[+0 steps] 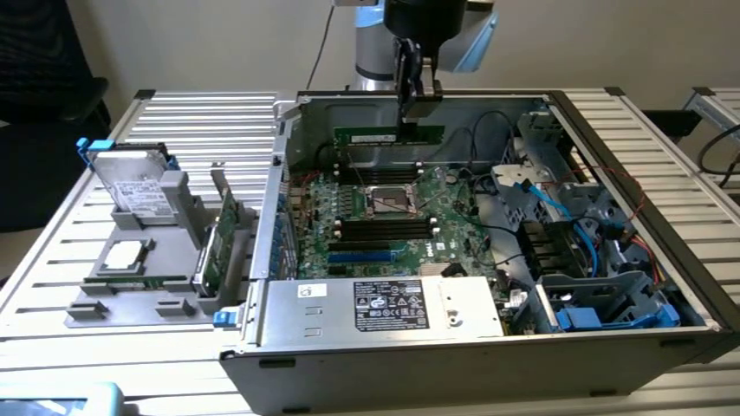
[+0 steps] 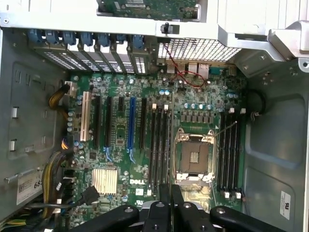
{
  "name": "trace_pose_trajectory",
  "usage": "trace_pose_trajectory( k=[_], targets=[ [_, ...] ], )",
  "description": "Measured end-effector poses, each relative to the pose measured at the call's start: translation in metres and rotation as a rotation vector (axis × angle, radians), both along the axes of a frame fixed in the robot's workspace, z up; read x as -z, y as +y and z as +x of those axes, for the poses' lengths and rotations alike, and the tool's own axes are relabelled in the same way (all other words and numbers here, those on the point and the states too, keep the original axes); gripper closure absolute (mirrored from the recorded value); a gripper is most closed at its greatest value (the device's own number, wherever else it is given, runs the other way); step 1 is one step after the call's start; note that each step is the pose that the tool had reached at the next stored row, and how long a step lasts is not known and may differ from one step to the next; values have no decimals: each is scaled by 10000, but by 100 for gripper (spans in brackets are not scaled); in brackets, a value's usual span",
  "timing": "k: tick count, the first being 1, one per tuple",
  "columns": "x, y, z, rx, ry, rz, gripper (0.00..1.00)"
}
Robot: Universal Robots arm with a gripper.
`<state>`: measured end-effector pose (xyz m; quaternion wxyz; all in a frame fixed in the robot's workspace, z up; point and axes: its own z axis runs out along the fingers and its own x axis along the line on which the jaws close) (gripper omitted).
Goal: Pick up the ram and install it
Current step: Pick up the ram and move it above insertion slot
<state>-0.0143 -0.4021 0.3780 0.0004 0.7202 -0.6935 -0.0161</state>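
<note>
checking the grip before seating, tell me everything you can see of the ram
The ram is a long, thin green circuit-board stick with a pale label on its face. It stands on its long edge, level, pinched from above by the gripper, shut on it nearer its end at the exterior view's right. It hangs inside the open case near the far wall, above the motherboard, seemingly clear of it.

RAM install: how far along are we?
Done: the ram is off its stand and clamped in the fingers. In hand: it hangs level above the motherboard, toward the far side of the open case. Left: seating it. The black memory slots look empty, and the stick is not yet in any of them.
</note>
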Motion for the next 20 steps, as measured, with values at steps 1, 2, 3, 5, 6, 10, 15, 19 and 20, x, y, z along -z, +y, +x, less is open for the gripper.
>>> trace_pose_trajectory(
  k=[1,2,3,5,6,10,15,19,20],
  targets=[
    [0,4,0,2,0,5,87],
    [2,8,0,11,-1,10,87],
    [3,12,0,28,0,15,87],
    [8,17,0,89,0,39,87],
    [11,19,0,131,0,62,87],
    [37,29,0,273,-1,136,87],
    [111,33,-1,397,-1,183,87],
    [159,34,0,401,-2,190,87],
    [168,34,0,401,-2,190,87]
  ],
)
